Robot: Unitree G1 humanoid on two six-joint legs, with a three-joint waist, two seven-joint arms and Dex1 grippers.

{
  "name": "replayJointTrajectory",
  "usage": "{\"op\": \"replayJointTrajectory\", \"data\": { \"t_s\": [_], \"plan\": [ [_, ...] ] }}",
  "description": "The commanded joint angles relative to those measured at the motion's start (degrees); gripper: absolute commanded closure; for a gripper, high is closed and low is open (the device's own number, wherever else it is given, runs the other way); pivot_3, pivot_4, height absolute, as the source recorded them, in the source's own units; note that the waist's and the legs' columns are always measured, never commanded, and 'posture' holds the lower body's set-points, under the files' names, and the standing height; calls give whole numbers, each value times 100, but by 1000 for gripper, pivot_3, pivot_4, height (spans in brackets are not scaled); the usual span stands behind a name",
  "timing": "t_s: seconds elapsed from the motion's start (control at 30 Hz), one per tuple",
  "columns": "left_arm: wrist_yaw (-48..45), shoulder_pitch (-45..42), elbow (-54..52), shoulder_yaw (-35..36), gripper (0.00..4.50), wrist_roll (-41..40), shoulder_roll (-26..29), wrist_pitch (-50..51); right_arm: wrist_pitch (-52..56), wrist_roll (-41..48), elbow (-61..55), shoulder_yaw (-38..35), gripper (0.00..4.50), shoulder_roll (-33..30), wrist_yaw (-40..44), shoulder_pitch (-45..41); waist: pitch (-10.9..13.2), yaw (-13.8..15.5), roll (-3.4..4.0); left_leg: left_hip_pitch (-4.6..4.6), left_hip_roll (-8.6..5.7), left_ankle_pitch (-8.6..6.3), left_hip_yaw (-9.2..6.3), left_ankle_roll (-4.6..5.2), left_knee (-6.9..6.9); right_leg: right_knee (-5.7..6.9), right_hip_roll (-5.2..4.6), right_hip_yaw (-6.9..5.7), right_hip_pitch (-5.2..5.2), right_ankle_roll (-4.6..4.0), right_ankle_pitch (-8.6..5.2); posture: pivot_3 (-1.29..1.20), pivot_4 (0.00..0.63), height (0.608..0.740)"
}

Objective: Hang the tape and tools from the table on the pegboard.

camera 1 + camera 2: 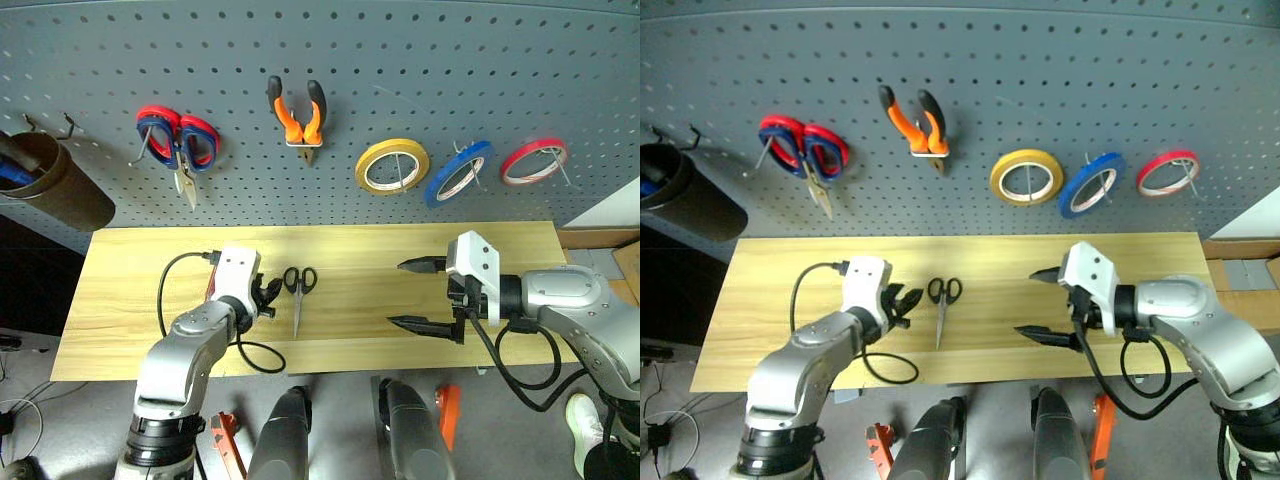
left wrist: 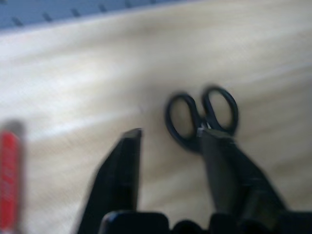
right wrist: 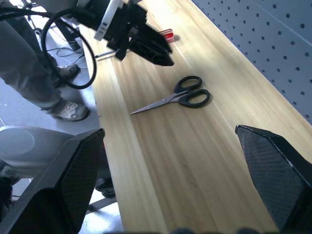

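The small black-handled scissors [image 1: 299, 285] lie flat on the wooden table [image 1: 130, 300], blades toward the front edge. My left gripper [image 1: 270, 293] hovers just left of their handles, open with nothing between its fingers; in the left wrist view one fingertip [image 2: 214, 139] overlaps the scissors' loops [image 2: 202, 117]. The red-handled screwdriver [image 3: 167, 34] lies on the table beside that arm. My right gripper [image 1: 397, 293] is wide open and empty over the table's right half. The blue tape [image 1: 460, 172] and the orange-and-black pliers [image 1: 297, 115] hang on the pegboard [image 1: 400, 60].
Red-and-blue scissors [image 1: 178, 140], a yellow roll [image 1: 392, 166] and a thin red roll [image 1: 533, 160] also hang on the board. A dark cylindrical holder [image 1: 55, 180] juts out at the far left. A person's legs [image 3: 29, 73] stand off the table's front left corner.
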Motion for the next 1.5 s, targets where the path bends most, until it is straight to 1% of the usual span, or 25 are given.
{"op": "replayJointTrajectory", "data": {
  "t_s": [0.03,0.13,0.27,0.37,0.53,0.7,0.87,1.0,1.37,1.5],
  "plan": [
    [267,-194,-107,-276,1428,101,-278,312,-113,35,-25,-142,0,-43,83,-86,0,1,-1,0,0,-1,1,1,0,0,0,0,0,0,0,-83,397,740],
    [423,-277,-78,-328,1428,89,-545,719,-83,69,3,-153,0,-55,105,-120,1,-1,-2,-2,1,-2,4,4,1,-2,0,0,0,0,0,-90,398,740],
    [693,-394,-90,-214,1428,87,-927,1614,-70,80,-7,-186,0,-102,154,-85,9,-20,-6,-3,1,-5,9,8,1,-5,0,1,-1,0,0,-97,399,740],
    [884,-453,-153,-84,1428,183,-1081,1870,-54,80,-27,-187,0,-91,144,-84,21,-20,-8,-2,1,-5,8,9,2,-4,0,0,-1,0,0,-99,400,740],
    [952,-530,-154,-142,1428,269,-978,2235,-18,125,-101,-199,0,-72,125,-16,37,-15,-18,-2,1,-5,8,9,5,2,0,1,-1,0,0,-95,401,740],
    [911,-483,-14,-123,1428,219,-1080,2503,-78,135,-181,-125,0,21,112,3,44,-7,-20,-2,1,-5,8,9,5,0,0,1,-1,0,0,-94,401,740],
    [912,-398,159,-25,1428,246,-1193,2586,-887,-443,-300,138,0,52,162,204,47,-2,-21,-2,1,-5,8,9,5,-1,0,0,-1,0,0,-99,403,740],
    [942,-387,308,33,1428,290,-1228,2524,-1259,-595,-299,239,0,129,206,339,48,-2,-22,1,1,-5,10,9,5,4,0,2,-1,1,0,-102,403,740],
    [1026,-904,1123,115,1428,418,-1363,2062,-1124,-465,-253,241,0,169,267,350,48,26,-21,15,-1,-4,10,8,9,19,0,6,9,1,0,-101,398,740],
    [1004,-940,1260,51,1428,426,-1398,2007,-1093,-435,-258,217,0,161,257,346,48,38,-21,15,-1,-4,11,8,9,18,-1,6,9,1,0,-109,398,740]
  ]
}}
